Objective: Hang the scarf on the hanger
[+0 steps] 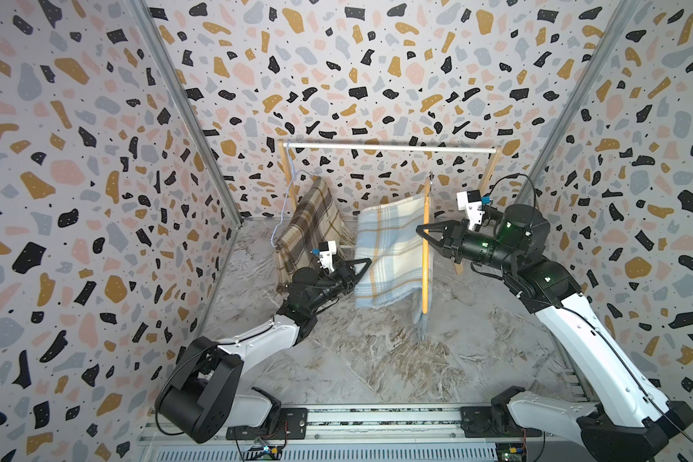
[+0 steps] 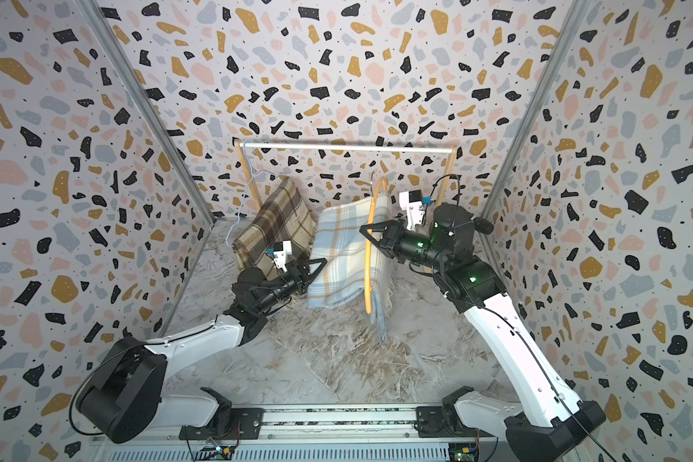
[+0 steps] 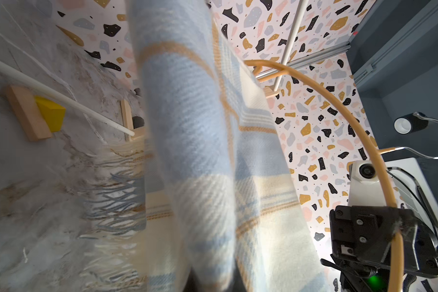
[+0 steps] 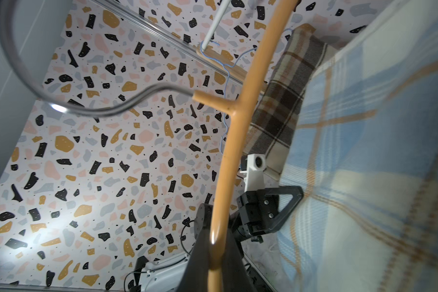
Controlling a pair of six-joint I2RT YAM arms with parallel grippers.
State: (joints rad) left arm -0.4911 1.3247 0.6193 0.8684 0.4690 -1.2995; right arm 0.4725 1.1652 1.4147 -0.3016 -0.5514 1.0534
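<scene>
Over orange hanger [image 1: 425,280] drapes blue scarf [image 1: 389,248].

Brown plaid scarf [image 1: 309,228], yellow block [image 3: 49,116]

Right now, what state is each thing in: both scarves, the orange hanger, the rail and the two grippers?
blue scarf: draped over the orange hanger, fringed end hanging down.
orange hanger: held up by the right gripper, hook not on the rail.
brown scarf: hanging below the rail.
rail: in place on its wooden legs.
left gripper: shut on the blue scarf's edge.
right gripper: shut on the orange hanger.
</scene>
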